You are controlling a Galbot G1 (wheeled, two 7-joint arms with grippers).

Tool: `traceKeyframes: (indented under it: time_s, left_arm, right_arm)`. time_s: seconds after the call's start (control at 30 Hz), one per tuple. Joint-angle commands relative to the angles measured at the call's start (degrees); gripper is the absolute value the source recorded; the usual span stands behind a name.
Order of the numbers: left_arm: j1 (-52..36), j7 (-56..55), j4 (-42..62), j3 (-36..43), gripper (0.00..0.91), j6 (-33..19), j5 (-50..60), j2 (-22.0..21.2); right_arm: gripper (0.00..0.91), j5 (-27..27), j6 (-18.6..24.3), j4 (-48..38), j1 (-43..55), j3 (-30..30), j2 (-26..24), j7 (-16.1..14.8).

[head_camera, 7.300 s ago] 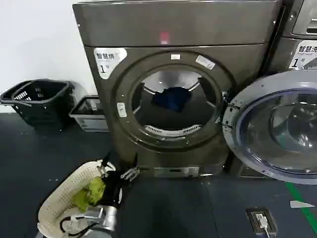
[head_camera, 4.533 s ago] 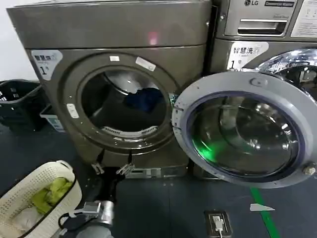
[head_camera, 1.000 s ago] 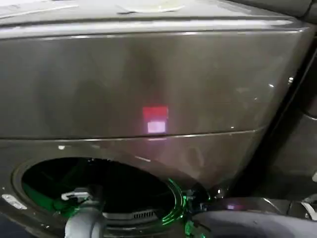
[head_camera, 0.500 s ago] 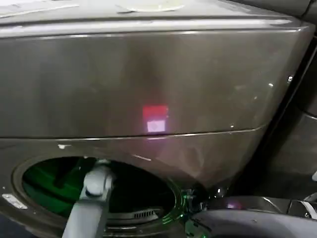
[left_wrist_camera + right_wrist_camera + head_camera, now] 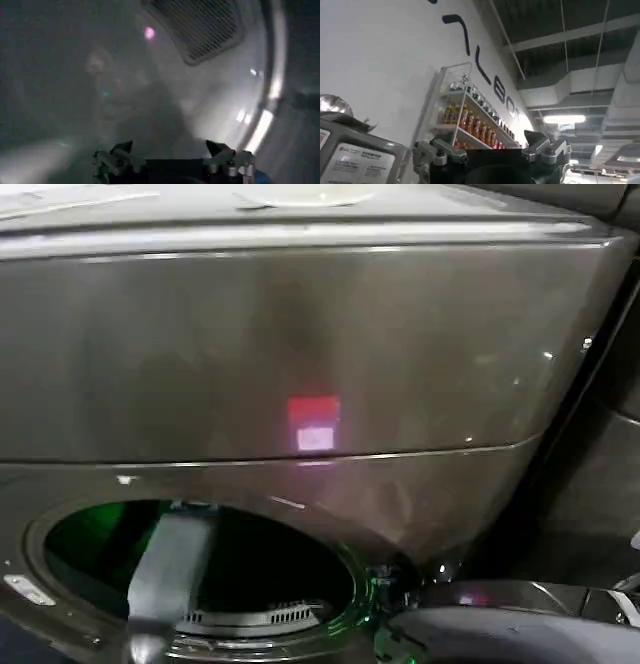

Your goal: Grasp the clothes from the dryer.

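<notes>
Dryer (image 5: pixel 300 354) porthole just above bottom edge; drum interior hazy, clothes indiscernible.

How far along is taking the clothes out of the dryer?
Done: the left arm is inside the dryer drum. In hand: the left pincer is open, facing deeper into the drum; I cannot make out the clothes in there. Left: closing on them and pulling them out. The right pincer is idle, open, raised.

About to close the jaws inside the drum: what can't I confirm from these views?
- The clothes: in the head view the left arm and the dark drum of the dryer hide them.
- Left wrist view: haze blurs most of the drum beyond the left gripper.
- Head view: the left arm covers part of the porthole.
</notes>
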Motion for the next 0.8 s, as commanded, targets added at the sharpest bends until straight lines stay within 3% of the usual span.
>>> traceKeyframes:
  time_s: [0.03, 0.3, 0.8]
  left_arm:
    - [-13.1, 12.8, 23.0, 16.8, 0.907, -8.1, 12.4, -1.5]
    - [-17.5, 18.2, 29.2, 19.3, 0.907, -10.1, 18.3, -3.5]
    - [-19.7, 14.9, 35.5, 22.2, 0.907, -8.5, 19.0, -6.2]
  right_arm:
    - [0.907, 0.1, -0.1, 0.1, -0.8, 1.4, 0.6, 0.0]
    - [0.907, 0.0, -0.2, 0.6, -0.6, 1.4, 1.0, 0.0]
    - [0.907, -0.1, -0.1, 1.4, 0.6, -0.4, 0.8, 0.0]
